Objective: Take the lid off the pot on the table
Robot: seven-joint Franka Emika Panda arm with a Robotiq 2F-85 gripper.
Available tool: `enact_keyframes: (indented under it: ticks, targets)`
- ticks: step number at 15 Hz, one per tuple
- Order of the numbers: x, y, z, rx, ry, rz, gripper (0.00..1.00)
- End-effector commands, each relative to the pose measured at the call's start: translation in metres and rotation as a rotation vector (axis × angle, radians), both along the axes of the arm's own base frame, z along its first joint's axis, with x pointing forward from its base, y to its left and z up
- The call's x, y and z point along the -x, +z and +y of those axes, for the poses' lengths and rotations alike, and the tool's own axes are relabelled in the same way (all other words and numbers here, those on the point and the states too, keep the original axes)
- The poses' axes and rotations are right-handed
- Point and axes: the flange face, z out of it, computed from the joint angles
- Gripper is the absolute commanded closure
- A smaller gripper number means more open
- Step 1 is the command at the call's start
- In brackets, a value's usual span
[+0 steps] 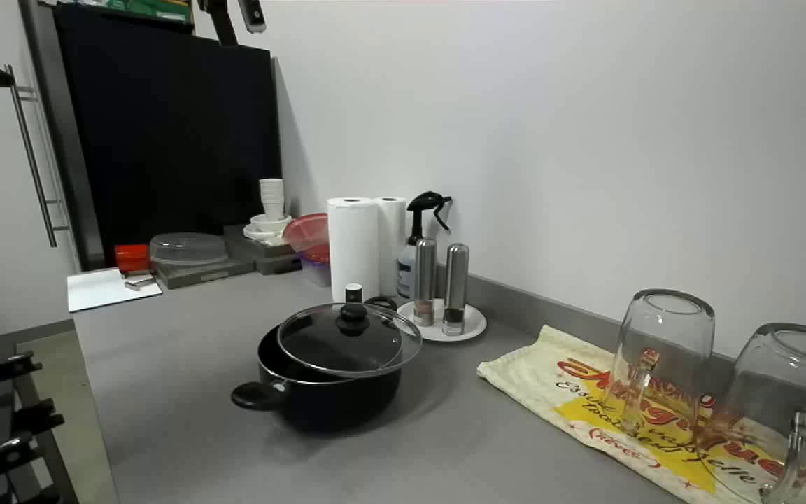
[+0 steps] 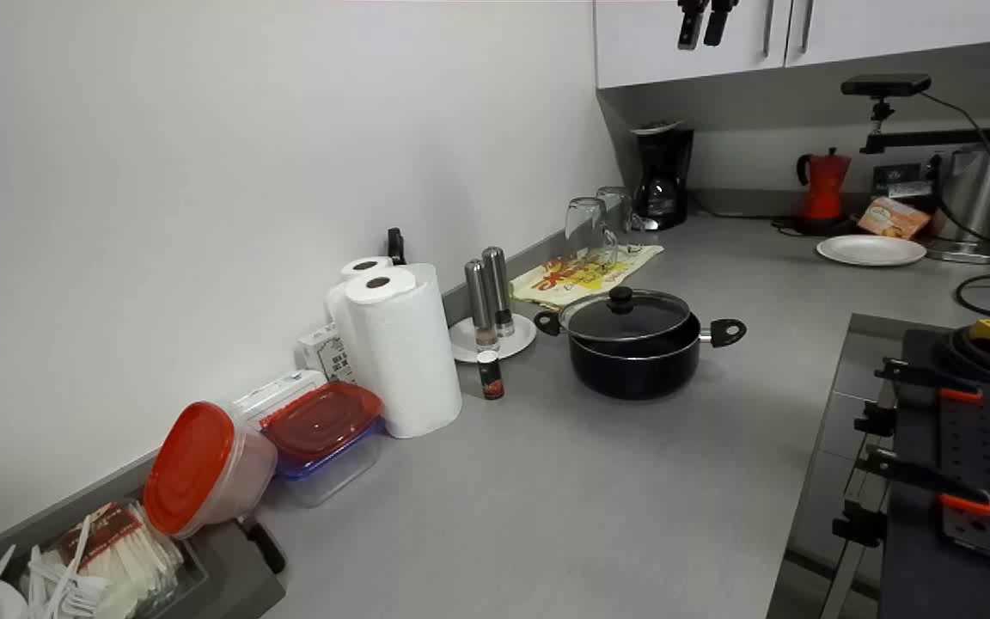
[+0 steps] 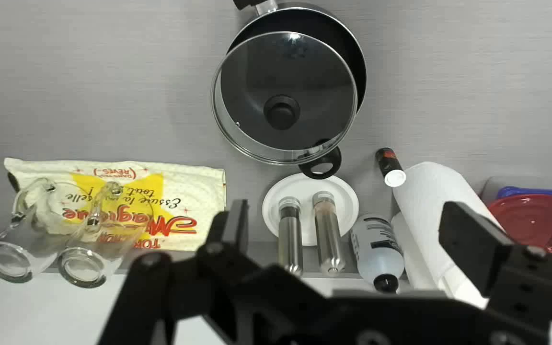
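grey matte countertop [image 2: 546, 516] against a white wall [image 2: 289, 129]. the glass lid [image 3: 283, 86] sits askew on the black cooking pot [image 2: 635, 374], overhanging on the wall side, a crescent of the pot uncovered. your gripper [image 3: 345, 220] hangs well above, jaws wide apart, holding nothing. status, by judgement: lid off-centre but not off; left for you: grip the black knob [image 3: 281, 112], lift, set aside.

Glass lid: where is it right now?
In the wrist view, upper middle: the glass lid sits off-centre over the black pot, overhanging it toward the wall; the white plate is just below it in that picture.
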Motion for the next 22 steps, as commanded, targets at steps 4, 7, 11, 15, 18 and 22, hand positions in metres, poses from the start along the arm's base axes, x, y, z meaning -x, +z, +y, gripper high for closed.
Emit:
enact_keyframes:
  ticks: [4, 7, 11, 15, 18, 22]
  targets:
    - [0.000, 0.001, 0.000, 0.000, 0.000, 0.001, 0.00]
    - [-0.009, 0.023, -0.003, 0.031, -0.009, -0.043, 0.00]
    - [-0.043, 0.068, -0.001, 0.046, 0.010, -0.116, 0.00]
    - [-0.104, 0.071, 0.004, 0.051, 0.030, -0.126, 0.00]
    - [-0.152, 0.015, 0.003, 0.021, 0.034, -0.029, 0.00]
    - [-0.195, -0.090, -0.003, 0.005, 0.023, 0.153, 0.00]
